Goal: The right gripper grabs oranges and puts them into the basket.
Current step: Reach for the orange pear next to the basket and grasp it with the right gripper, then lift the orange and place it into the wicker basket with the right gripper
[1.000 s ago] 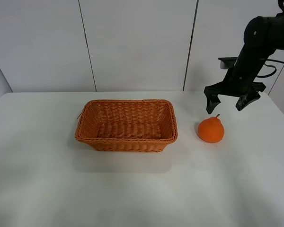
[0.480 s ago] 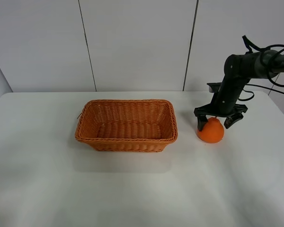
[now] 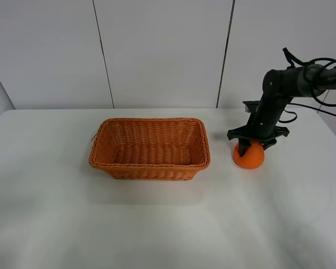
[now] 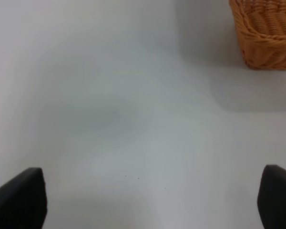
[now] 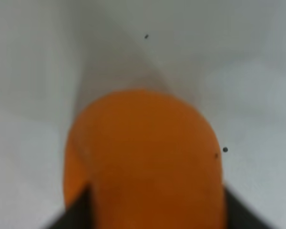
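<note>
The orange (image 3: 248, 157) sits on the white table to the right of the basket (image 3: 149, 166). My right gripper (image 3: 253, 148) is down over it, one black finger on each side, shut on the fruit, which still rests on the table. In the right wrist view the orange (image 5: 145, 157) fills the space between the fingers (image 5: 74, 212), and the right gripper (image 5: 155, 210) presses on both its sides. The wicker basket holds nothing. My left gripper (image 4: 150, 200) is open over bare table, with a basket corner (image 4: 267, 33) beyond it.
The white table (image 3: 157, 224) stretches wide in front of the basket. A white panelled wall (image 3: 157, 50) stands behind the table. Black cables (image 3: 319, 61) loop from the right arm near the right edge.
My right gripper came down from above and right of the orange, settled over its top, and its fingers closed in on the fruit. The basket and orange have not moved.
</note>
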### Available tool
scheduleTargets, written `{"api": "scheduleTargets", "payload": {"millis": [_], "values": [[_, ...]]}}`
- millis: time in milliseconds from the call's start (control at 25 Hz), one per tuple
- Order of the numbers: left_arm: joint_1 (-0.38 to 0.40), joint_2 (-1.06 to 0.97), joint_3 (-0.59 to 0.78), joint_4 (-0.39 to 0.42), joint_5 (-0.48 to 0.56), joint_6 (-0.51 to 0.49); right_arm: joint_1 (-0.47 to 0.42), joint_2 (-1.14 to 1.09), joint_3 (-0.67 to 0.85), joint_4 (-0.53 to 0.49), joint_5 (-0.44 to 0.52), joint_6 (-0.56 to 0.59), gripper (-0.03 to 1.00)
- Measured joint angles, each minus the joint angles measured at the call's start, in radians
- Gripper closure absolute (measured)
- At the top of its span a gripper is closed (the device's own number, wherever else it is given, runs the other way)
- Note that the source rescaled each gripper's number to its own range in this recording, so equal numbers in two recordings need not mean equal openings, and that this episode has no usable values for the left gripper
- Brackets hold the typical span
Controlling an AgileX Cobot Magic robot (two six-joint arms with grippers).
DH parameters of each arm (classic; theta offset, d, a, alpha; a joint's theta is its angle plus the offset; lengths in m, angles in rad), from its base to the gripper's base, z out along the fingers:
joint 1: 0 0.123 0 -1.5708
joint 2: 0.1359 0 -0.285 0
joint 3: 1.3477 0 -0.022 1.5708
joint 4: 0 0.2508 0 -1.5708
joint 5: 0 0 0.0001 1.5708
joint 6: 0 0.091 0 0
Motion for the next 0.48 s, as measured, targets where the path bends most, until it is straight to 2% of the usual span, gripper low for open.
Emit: {"api": "scheduleTargets", "payload": {"millis": [40,80,240,480], "values": [[0.000,0.000,0.000,0.000,0.000,0.000,0.000,-0.001,-0.006,0.000,0.010,0.000,0.87],[0.000,0.000,0.000,0.000,0.000,0.000,0.000,-0.005,-0.007,0.000,0.014,-0.002,0.96],[0.000,0.000,0.000,0.000,0.000,0.000,0.000,-0.046,-0.008,-0.004,0.038,-0.030,0.97],[0.000,0.000,0.000,0.000,0.000,0.000,0.000,-0.231,-0.005,-0.052,0.058,-0.034,0.97]]}}
